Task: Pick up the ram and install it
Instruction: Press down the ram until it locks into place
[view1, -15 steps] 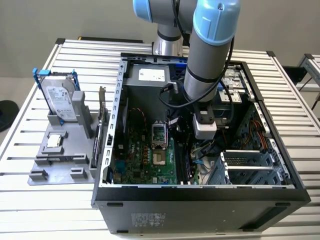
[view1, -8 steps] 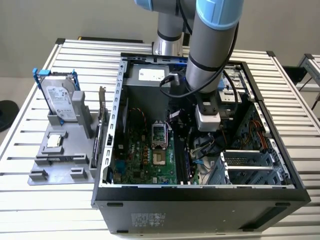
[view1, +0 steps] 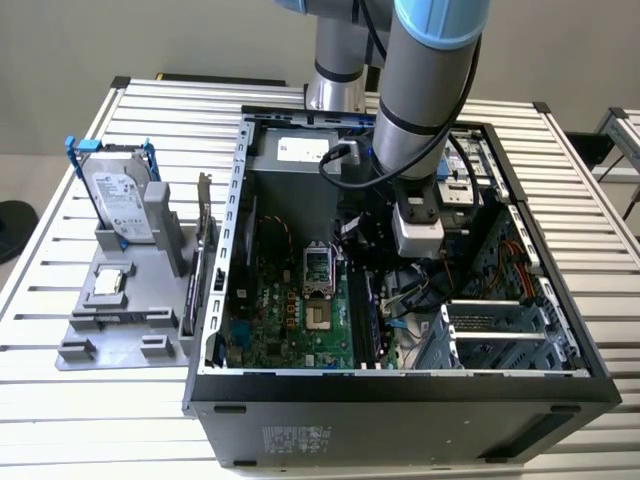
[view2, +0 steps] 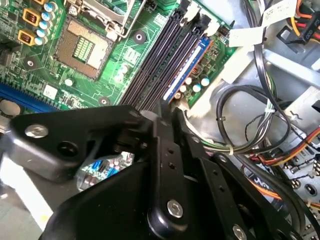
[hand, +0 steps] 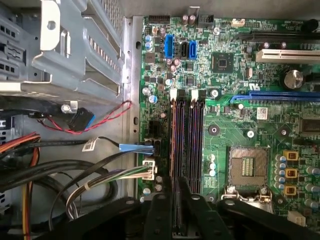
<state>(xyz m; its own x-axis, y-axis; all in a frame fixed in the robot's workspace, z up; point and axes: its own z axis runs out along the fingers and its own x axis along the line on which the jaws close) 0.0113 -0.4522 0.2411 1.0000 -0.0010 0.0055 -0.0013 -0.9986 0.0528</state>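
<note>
While my black two-fingered gripper (hand: 176, 212) hangs low inside the open dark computer case (view1: 400, 390), fingers clamped on the thin bluish-dark ram stick (view2: 186, 70), I see it standing edge-on in the outermost black memory slot (hand: 176, 140), cables (view2: 250, 120) crowding close beside, green motherboard (hand: 240, 135) beyond.

In the exterior view the arm (view1: 425, 100) runs off the upper edge of the frame and covers the tool's fingers inside the computer case (view1: 400, 395). In the second wrist view the tool (view2: 165, 112) hides the near end of the ram (view2: 187, 67); whether its fingers are parted cannot be told.
</note>
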